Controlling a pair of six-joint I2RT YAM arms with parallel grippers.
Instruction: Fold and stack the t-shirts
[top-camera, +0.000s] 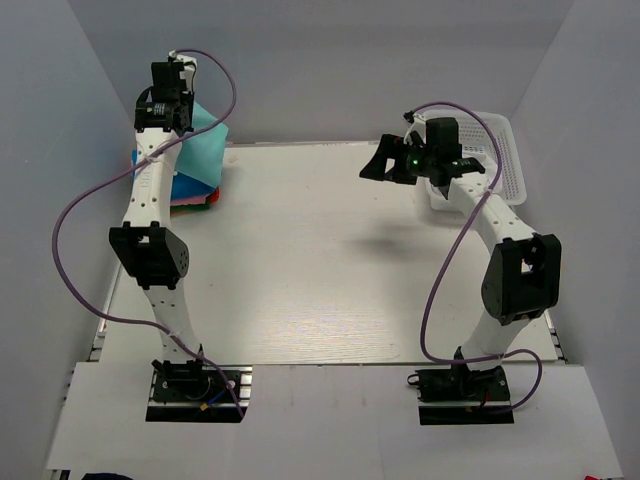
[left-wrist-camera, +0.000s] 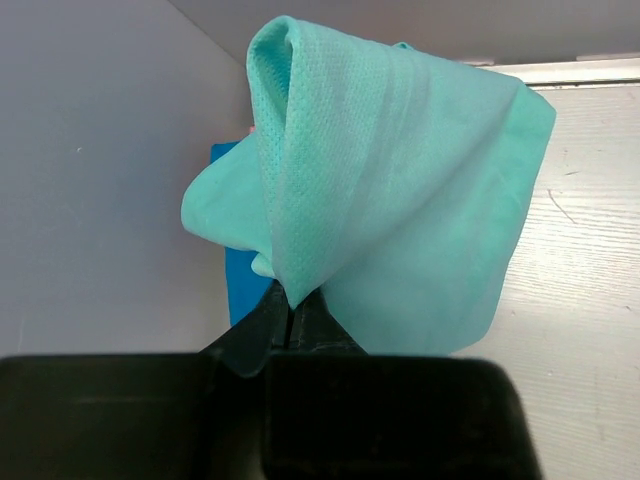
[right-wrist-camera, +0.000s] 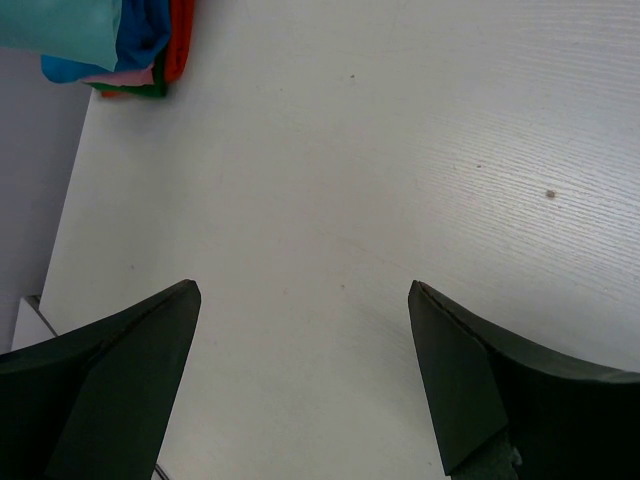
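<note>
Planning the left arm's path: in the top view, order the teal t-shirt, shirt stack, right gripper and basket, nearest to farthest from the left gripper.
1. teal t-shirt, held in the left gripper, far left.
2. shirt stack, on the table at the left edge.
3. right gripper, open, right of centre.
4. basket, far-right corner.

Robot lab test cell imo: white counter (top-camera: 320, 290) boxed in by plain grey walls (top-camera: 60, 120) at left, far & right edges. Left arm (top-camera: 150, 215) + right arm (top-camera: 505, 250) w/ purple cables (top-camera: 54, 243) bolted at the near edge.
</note>
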